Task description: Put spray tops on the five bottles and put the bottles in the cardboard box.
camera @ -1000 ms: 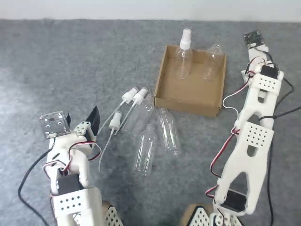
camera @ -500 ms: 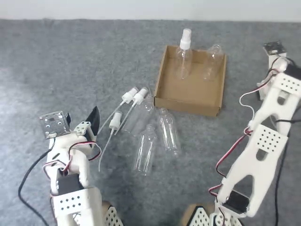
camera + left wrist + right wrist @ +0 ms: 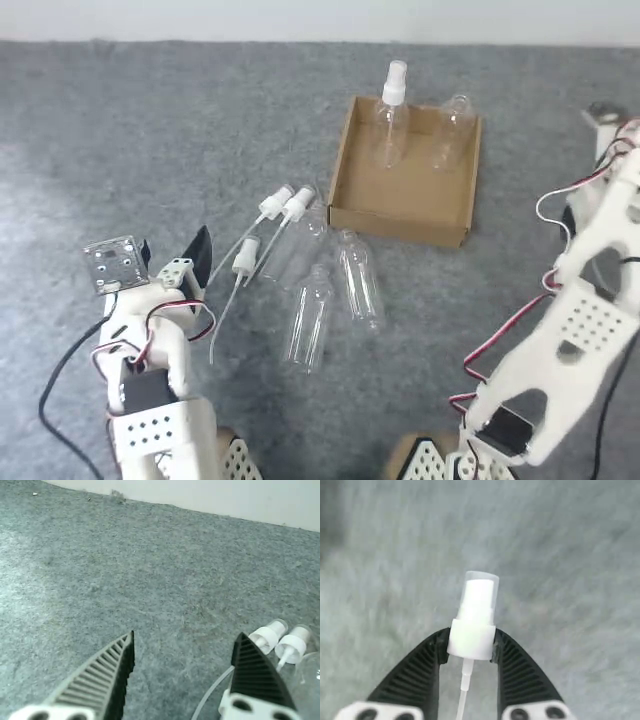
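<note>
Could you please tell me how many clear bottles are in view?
5. In the cardboard box: a topped bottle and a bare bottle. On the carpet beside it: three bottles. None seems hidden.

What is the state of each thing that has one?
Left gripper: open, empty.
Right gripper: shut on spray top.
Cardboard box: open.
Capped bottle: in box, top on.
Bare bottle: in box, no top.
Three bottles: lying on carpet, uncapped.
Three loose tops: on carpet.

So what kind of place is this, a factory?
Likely a small robotics test bench: two small arms at a grey fabric-covered table, with loose bottles, spray tops and a cardboard box laid out.
</note>
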`<state>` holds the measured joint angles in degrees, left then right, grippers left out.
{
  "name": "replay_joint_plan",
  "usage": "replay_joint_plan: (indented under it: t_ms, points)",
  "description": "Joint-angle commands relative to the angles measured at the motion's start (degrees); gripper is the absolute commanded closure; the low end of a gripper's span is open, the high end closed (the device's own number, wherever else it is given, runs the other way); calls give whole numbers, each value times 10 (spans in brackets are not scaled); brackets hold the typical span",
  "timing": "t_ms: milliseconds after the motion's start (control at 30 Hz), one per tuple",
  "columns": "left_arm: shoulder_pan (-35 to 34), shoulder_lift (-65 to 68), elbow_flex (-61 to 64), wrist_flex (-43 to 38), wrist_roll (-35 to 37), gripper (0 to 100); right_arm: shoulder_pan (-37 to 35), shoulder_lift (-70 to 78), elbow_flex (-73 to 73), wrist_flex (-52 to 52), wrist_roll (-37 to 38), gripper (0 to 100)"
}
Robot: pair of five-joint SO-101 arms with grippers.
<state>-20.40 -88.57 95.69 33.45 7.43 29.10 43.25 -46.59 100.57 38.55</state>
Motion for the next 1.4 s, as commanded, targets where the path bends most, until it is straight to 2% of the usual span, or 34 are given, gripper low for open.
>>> replay_joint_plan:
  t_ms: [0, 167, 367, 467, 600, 667, 800, 933, 1100, 1233, 1367]
  points:
    - [2, -1, -3, -15, -4, 702, 41, -181, 187, -29, 27, 993]
    - [2, -1, -3, -15, -4, 702, 55, -310, 428, -156, 28, 993]
    - [2, -1, -3, -15, -4, 702, 32, -462, 769, -436, 23, 993]
    - [3, -1, -3, -14, -4, 702, -6, -517, 872, -528, 23, 992]
    - [21, -1, 4, -14, -18, 702, -33, -529, 884, -524, -4, 969]
    - [30, -1, 7, -15, -42, 702, -36, -529, 886, -521, -8, 893]
    - [32, -1, 7, -15, -44, 702, -36, -530, 902, -518, -5, 770]
    - [33, -1, 8, -15, -44, 702, -34, -530, 910, -524, 30, 775]
    - [33, -1, 8, -15, -44, 702, -36, -536, 906, -551, 31, 779]
    - [33, -1, 8, -15, -44, 702, -41, -527, 870, -565, -30, 779]
    - [33, -1, 8, -15, -44, 702, -54, -487, 858, -583, -44, 779]
